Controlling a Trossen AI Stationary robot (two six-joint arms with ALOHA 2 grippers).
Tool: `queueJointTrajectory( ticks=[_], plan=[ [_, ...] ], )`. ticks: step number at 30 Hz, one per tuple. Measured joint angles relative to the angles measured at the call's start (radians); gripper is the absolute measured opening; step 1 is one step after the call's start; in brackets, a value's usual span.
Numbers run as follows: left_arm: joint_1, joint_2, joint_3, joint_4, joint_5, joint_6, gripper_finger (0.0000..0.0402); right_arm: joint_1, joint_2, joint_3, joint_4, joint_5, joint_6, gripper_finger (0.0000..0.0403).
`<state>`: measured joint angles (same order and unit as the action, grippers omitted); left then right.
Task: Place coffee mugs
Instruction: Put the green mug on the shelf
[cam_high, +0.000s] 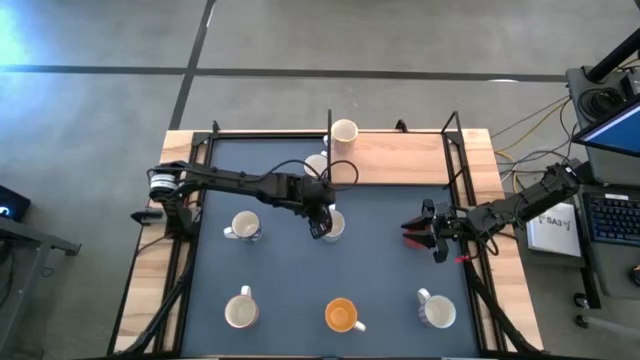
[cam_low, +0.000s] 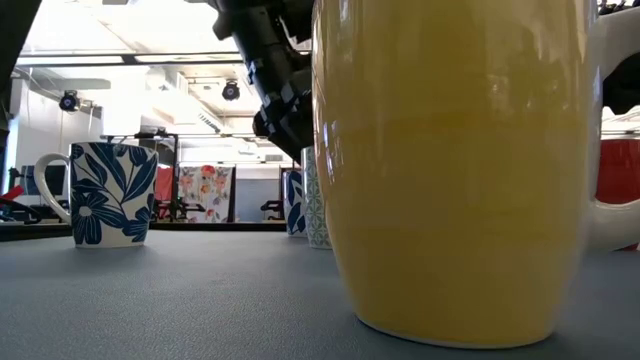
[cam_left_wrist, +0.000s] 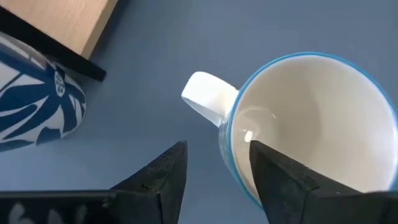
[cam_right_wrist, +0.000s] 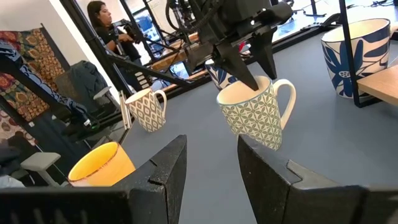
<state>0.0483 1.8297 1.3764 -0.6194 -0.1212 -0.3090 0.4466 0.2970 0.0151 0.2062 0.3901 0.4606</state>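
Yellow-orange glaze fills the near foreground of the low view, where the orange mug (cam_low: 450, 170) stands so close to the lens that it hides much of the table; from above it sits at the bottom centre of the dark mat (cam_high: 390, 300), flanked by a pale mug (cam_high: 240, 311) at lower left and another (cam_high: 437, 311) at lower right, the three reading as a row already set out. Farther up the frame, in the middle band, a floral blue-and-white mug (cam_high: 244, 226) stands left of centre, and the left gripper (cam_high: 322, 226) reaches in from the left to the patterned mug (cam_right_wrist: 255, 112) at the centre. Its jaws are parted with one finger inside the cup and one outside, straddling the rim beside the handle (cam_left_wrist: 208, 102); whether they press the wall cannot be told, though a rim grip like this probably suits lowering or lifting the mug upright. The right gripper (cam_high: 432, 235) waits at middle right with its jaws spread and empty, pointed at the same mug, likely kept clear so the arms do not cross. Farthest, at the top centre, another mug (cam_high: 344, 132) rests on the wooden board (cam_high: 410, 157), with one more just below it at the board's edge, seemingly stock awaiting placement.
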Motion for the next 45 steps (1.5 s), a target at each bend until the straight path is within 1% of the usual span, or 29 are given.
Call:
queueJointTrajectory(
  ticks=[4,10,11,16,19,22,27,30,32,35,39,41,43,45],
  plan=[
    [0.000,0.000,-0.004,0.006,0.000,0.005,0.0111,0.000,0.000,0.000,0.000,0.000,0.000,0.0132],
    [0.000,0.000,0.029,0.026,0.002,0.008,0.0019,0.000,0.000,0.000,0.000,0.000,0.000,0.0132],
    [0.000,0.000,0.039,0.025,0.003,0.004,0.0010,0.000,0.000,0.000,0.000,0.000,0.000,0.0132],
    [0.001,0.000,0.119,0.034,0.007,-0.012,0.0006,0.000,0.000,0.000,0.000,0.000,0.000,0.0132],
    [0.001,0.000,0.146,0.025,0.007,-0.014,0.0002,0.000,0.000,0.000,0.000,0.000,0.000,0.0132],
    [0.001,0.000,0.151,0.019,0.006,-0.015,0.0004,0.000,0.000,0.000,0.000,0.000,0.000,0.0132],
    [0.000,0.000,0.148,-0.049,0.007,-0.019,0.0005,0.000,0.000,0.000,0.000,0.000,0.000,0.0132],
    [-0.002,0.000,0.147,-0.060,0.011,-0.032,0.0018,0.000,0.000,0.000,0.000,0.000,0.000,0.0132],
    [-0.002,0.000,0.147,-0.065,0.011,-0.033,0.0039,0.000,0.000,0.000,0.000,0.000,0.000,0.0132],
    [-0.002,0.014,0.147,-0.073,0.010,-0.035,0.0083,0.000,0.000,0.000,0.000,0.000,0.000,0.0132],
    [0.005,0.063,0.145,-0.087,0.010,-0.056,0.0150,0.000,0.000,0.000,-0.001,0.000,0.000,0.0132],
    [0.008,0.087,0.145,-0.088,0.010,-0.072,0.0172,0.000,0.000,0.000,0.000,0.000,0.000,0.0132],
    [0.011,0.108,0.153,-0.087,0.008,-0.075,0.0183,0.000,-0.001,0.000,0.000,0.000,0.000,0.0132],
    [0.013,0.131,0.167,-0.086,0.002,-0.075,0.0182,0.000,-0.001,0.000,0.000,0.000,0.000,0.0132]
  ],
)
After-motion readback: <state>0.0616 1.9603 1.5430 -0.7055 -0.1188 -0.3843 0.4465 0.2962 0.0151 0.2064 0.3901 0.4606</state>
